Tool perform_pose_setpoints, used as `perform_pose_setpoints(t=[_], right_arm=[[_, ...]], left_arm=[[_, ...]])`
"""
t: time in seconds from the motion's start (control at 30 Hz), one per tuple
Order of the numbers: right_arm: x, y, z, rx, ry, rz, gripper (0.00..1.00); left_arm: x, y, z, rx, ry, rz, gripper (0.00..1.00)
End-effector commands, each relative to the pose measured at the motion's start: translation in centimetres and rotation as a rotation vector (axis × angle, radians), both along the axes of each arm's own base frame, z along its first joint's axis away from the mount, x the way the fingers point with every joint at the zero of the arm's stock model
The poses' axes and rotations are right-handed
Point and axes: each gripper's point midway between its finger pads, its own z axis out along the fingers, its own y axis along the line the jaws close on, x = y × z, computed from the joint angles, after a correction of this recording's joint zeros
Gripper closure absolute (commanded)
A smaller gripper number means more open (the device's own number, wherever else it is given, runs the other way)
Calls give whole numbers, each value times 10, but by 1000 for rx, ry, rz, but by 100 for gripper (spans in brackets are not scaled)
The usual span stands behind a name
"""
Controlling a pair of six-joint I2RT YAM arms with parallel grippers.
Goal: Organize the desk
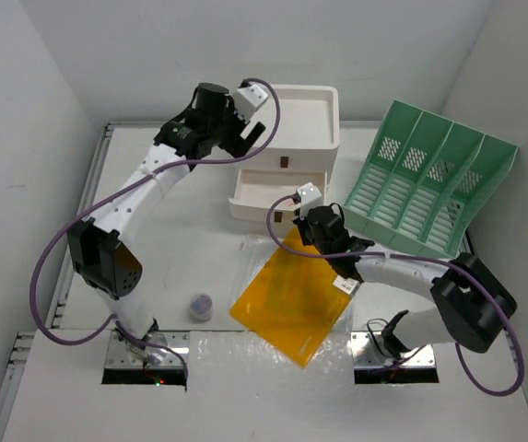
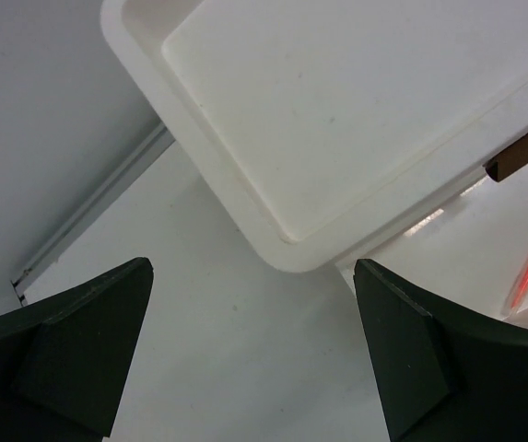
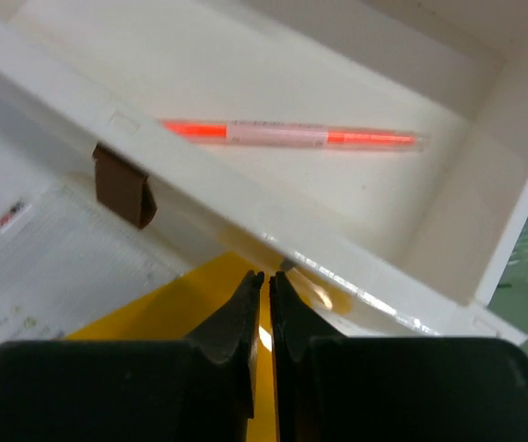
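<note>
The desk (image 1: 181,239) is a white tabletop with a thin metal rim. A yellow folder (image 1: 291,295) lies on it in front of the white drawer box (image 1: 300,115). The box's lower drawer (image 1: 264,189) is pulled out, and a red pen (image 3: 291,134) lies inside. My right gripper (image 3: 266,276) is at the folder's far corner, just before the drawer front. Its jaws are pressed together with a sliver of yellow between them. My left gripper (image 2: 252,276) hangs open and empty over the desk at the box's left corner (image 2: 291,249).
A green slotted file rack (image 1: 429,180) leans at the back right. A small round grey object (image 1: 201,305) sits near the left arm's base. A clear plastic sleeve (image 3: 52,258) lies beside the folder. The drawer has a brown handle (image 3: 125,189).
</note>
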Motion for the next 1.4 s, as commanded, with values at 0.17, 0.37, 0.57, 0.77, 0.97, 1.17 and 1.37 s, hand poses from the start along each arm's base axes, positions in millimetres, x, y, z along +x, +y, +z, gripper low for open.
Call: perform_pose_setpoints(t=[0.17,0.37,0.57,0.77,0.97,1.17,1.37], right_arm=[[49,13,49,118,-157,-64,95],[64,14,47,116,-179,-103,95],[58,23,56,135,-185,-34,96],[37,10,61,123,-166,-13,92],[23,-19,90,145,-166,-118,83],[44,-66,116,120,-121,-350,59],[77,-78,93,195,7,-395,59]], left_arm=[[15,-4,-8,23,-30,27,10],[26,-2,-17,50,-40,52,10],[25,0,3,24,-84,62,10],[52,23,56,-174,-182,191,8],[96,16,30,-239,-89,268,8],[119,17,15,-274,-83,314,8],[121,4,-18,-267,-2,271,9]])
